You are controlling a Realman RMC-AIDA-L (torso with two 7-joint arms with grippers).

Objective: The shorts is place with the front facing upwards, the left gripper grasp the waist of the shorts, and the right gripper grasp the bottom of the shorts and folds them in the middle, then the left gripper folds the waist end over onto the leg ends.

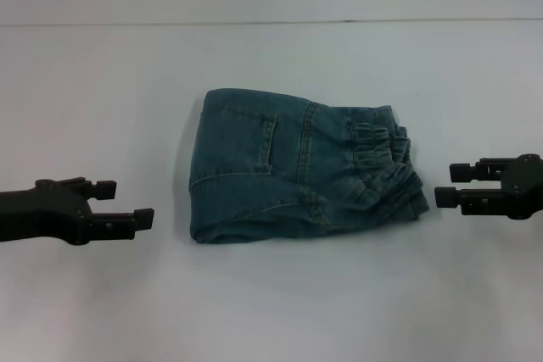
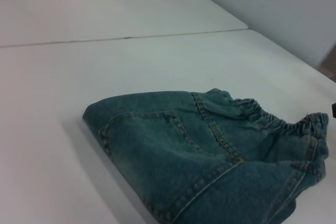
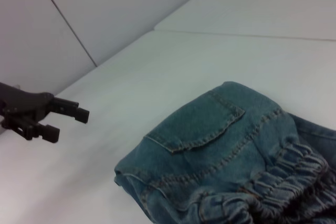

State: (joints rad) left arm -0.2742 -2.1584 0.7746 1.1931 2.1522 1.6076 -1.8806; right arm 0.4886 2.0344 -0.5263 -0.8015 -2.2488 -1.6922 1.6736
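- Both fingers of the left gripper [image 1: 127,203] stand apart and hold nothing; it hovers over the white table [image 1: 271,311] at the left, clear of the cloth.
- Fingers of the right gripper [image 1: 450,184] are likewise spread and empty, at the right side, just beside the gathered edge but not touching it.
- From the right wrist view the left gripper [image 3: 69,122] shows farther off, its two prongs parted.
- Folded into a compact bundle, the shorts [image 1: 297,167] lie in the middle of the table between the two grippers.
- Their elastic waist [image 1: 386,158] lies on top at the right end of the bundle, ruffled and bunched.
- A patch pocket [image 1: 246,142] faces up on the left half, with orange-stitched seams running beside it.
- At the left end the bundle closes in a smooth rounded fold [image 1: 197,184].
- Leg hems are hidden under the waistband layer, so how they lie cannot be told.
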